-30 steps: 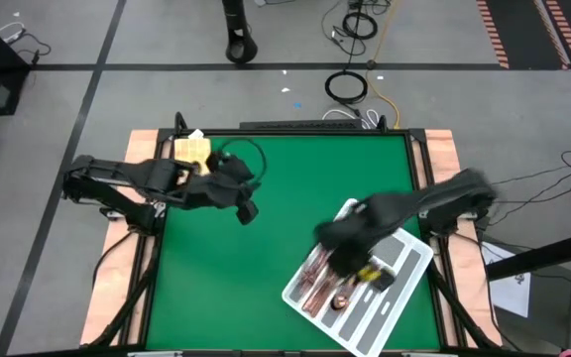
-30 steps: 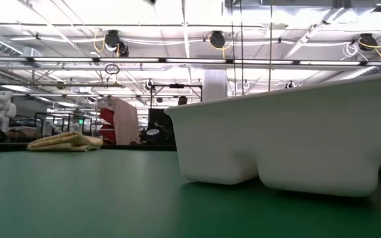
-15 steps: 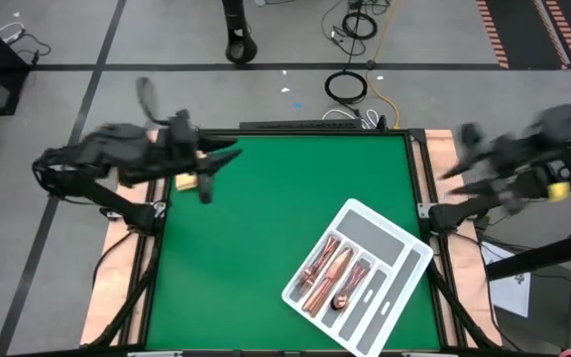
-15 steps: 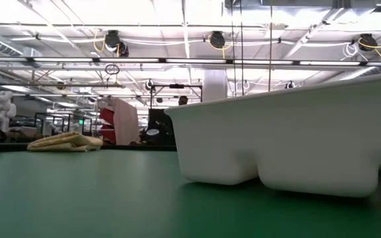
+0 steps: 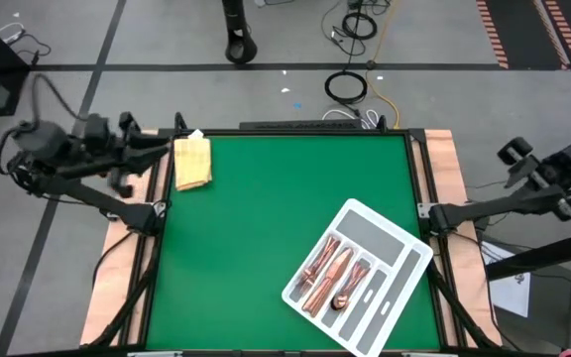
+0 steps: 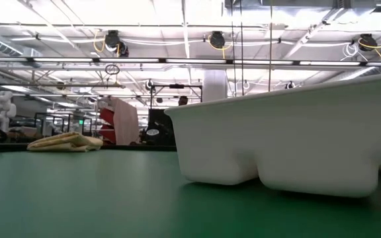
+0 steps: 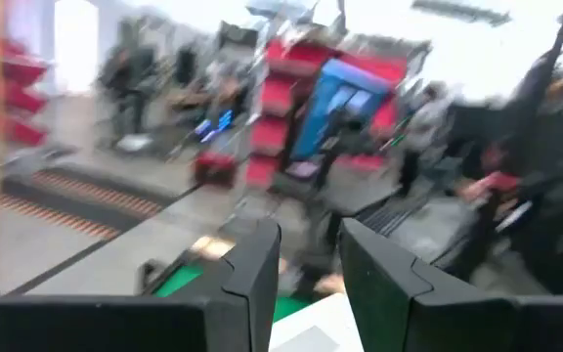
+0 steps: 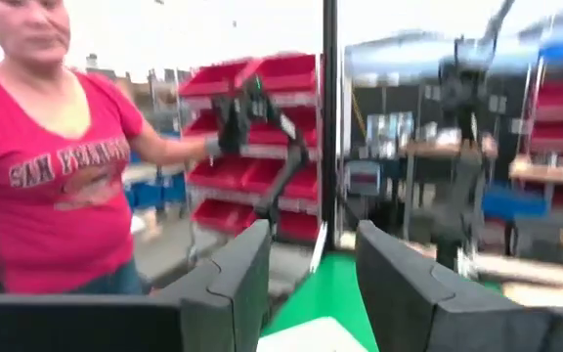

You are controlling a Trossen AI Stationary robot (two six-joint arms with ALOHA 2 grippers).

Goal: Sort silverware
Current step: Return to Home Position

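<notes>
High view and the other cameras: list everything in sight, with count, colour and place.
silverware: several pieces, exact count unclear, copper, lying in the tray's long compartments
tray: one, white and grey, set at an angle on the table's right side
cloth: one, yellow, folded, at the table's far left corner
table: one, green top
cable: two coils, black, on the floor beyond the table
person: one, red shirt, in the room past the right arm
bins: several, red, on shelves behind the person
left gripper: one, dark, open, outside the table's left edge
right gripper: one, dark, open, off the table's right side
</notes>
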